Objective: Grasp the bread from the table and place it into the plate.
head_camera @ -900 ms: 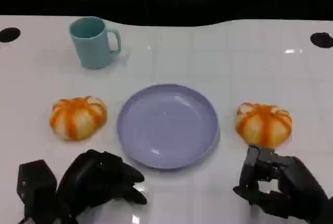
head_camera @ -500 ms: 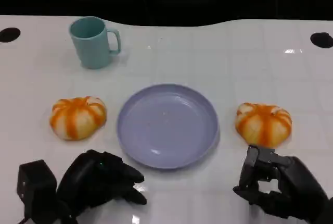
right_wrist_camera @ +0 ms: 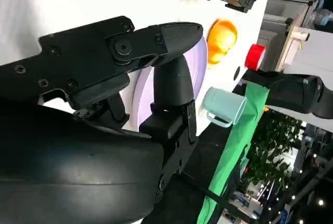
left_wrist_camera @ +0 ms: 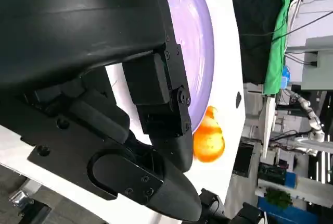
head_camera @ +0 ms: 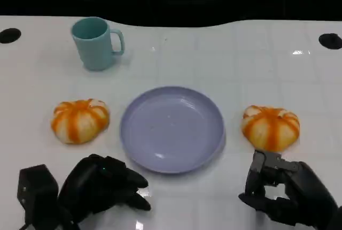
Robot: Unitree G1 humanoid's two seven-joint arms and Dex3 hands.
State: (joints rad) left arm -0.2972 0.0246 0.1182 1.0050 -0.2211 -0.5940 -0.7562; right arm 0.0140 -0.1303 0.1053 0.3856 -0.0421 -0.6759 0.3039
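Observation:
Two orange-striped bread rolls lie on the white table, one on each side of an empty lilac plate (head_camera: 171, 128). The left bread (head_camera: 80, 120) sits just beyond my left hand (head_camera: 104, 187), which rests low on the table with fingers loosely spread and nothing in it. The right bread (head_camera: 271, 127) lies directly ahead of my right hand (head_camera: 283, 192), a small gap away; its fingers are closed and hold nothing. The left wrist view shows the plate (left_wrist_camera: 200, 47) and the far bread (left_wrist_camera: 208, 139) past the fingers (left_wrist_camera: 166, 104). The right wrist view shows a bread (right_wrist_camera: 221, 39) beyond the plate (right_wrist_camera: 200, 75).
A teal mug (head_camera: 96, 43) stands at the back left, well behind the left bread, and appears in the right wrist view as the mug (right_wrist_camera: 223, 107). Black round holes mark the table's far corners (head_camera: 330, 40). Open white tabletop (head_camera: 240, 64) lies behind the plate.

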